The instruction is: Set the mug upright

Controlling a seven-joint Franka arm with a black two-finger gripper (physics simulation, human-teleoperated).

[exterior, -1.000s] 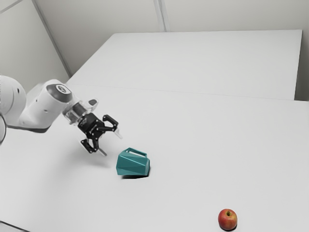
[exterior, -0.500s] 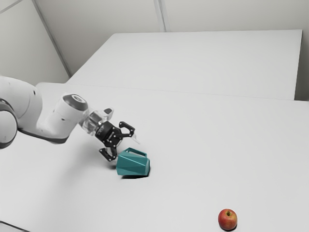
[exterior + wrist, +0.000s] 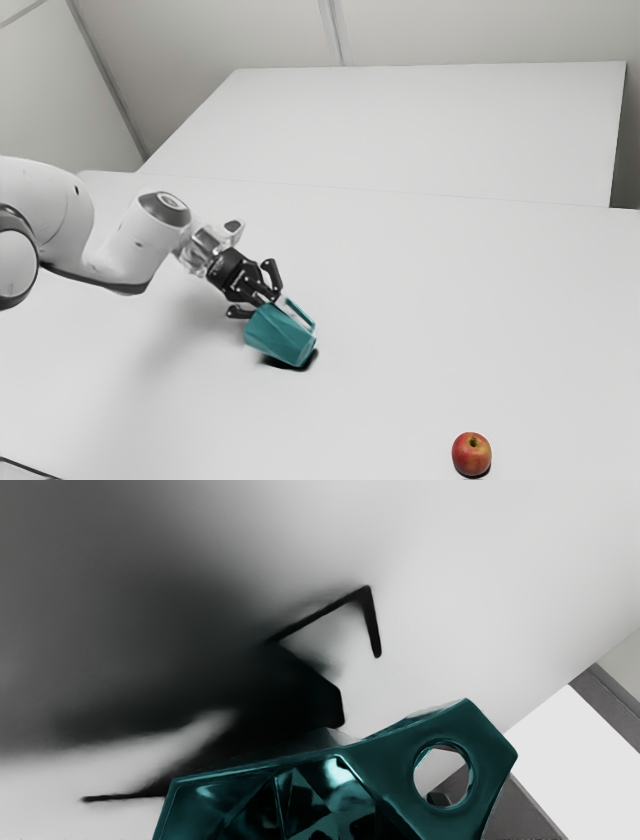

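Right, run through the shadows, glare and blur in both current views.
Exterior view: pale, even light, a tight dark shadow under the mug, a broad, soft one on the table near the arm, and a thin one at the base of the apple. Wrist view: a large shadow, smoky in places and crisp in its angular outline, with bright glints on the mug's faceted inside.

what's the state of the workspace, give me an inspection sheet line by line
surface: pale table, dark shadow by the mug
job's things: teal mug tipped, not upright, mouth toward the gripper
clutter: red apple, apart from the mug
gripper: black gripper at the mug's mouth end, grip unclear
cables: none identifiable; thin dark line at the exterior view's lower left, unclear
surroundings: pale wall behind
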